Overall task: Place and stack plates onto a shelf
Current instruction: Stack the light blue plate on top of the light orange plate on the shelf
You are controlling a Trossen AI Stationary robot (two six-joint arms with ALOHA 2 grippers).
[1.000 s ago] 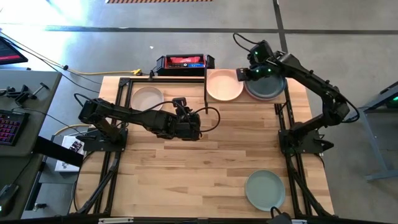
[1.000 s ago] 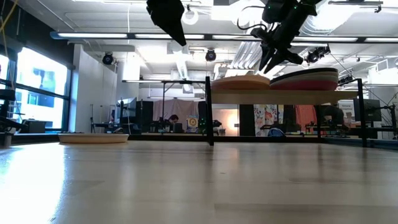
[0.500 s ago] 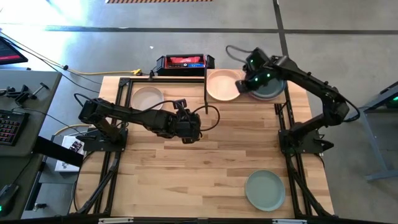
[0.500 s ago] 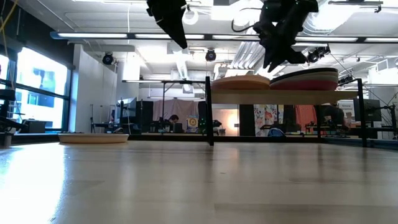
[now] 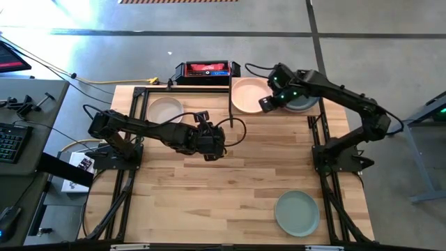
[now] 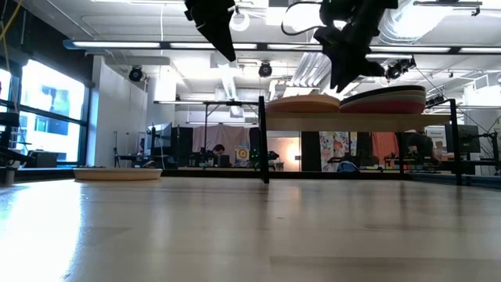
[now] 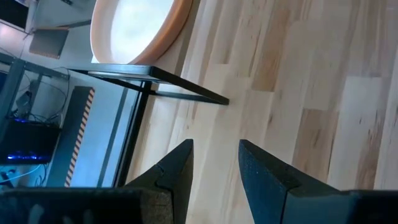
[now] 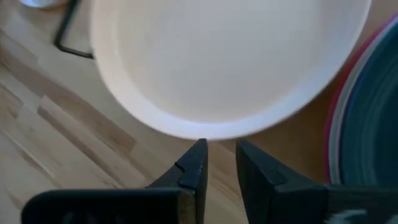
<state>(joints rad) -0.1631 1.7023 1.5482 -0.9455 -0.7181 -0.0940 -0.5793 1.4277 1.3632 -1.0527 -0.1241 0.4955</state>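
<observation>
Right gripper (image 5: 267, 102) at upper centre-right, above peach plate (image 5: 249, 95) rim on shelf (image 6: 368, 122); fingers slightly apart, apparently empty. Left gripper (image 5: 213, 148) left of centre over surface (image 5: 230, 181), fingers apart, empty.

My bench stands on a grey concrete floor (image 5: 362, 28). A side desk (image 5: 28, 104) with a keyboard (image 5: 10, 143) sits beside it. Beyond, bright windows (image 6: 47, 110), ceiling strip lights (image 6: 117, 45), white ducting (image 6: 227, 78)

No lettering, label or number is legible anywhere in these views, on the worktop or in the room beyond.
</observation>
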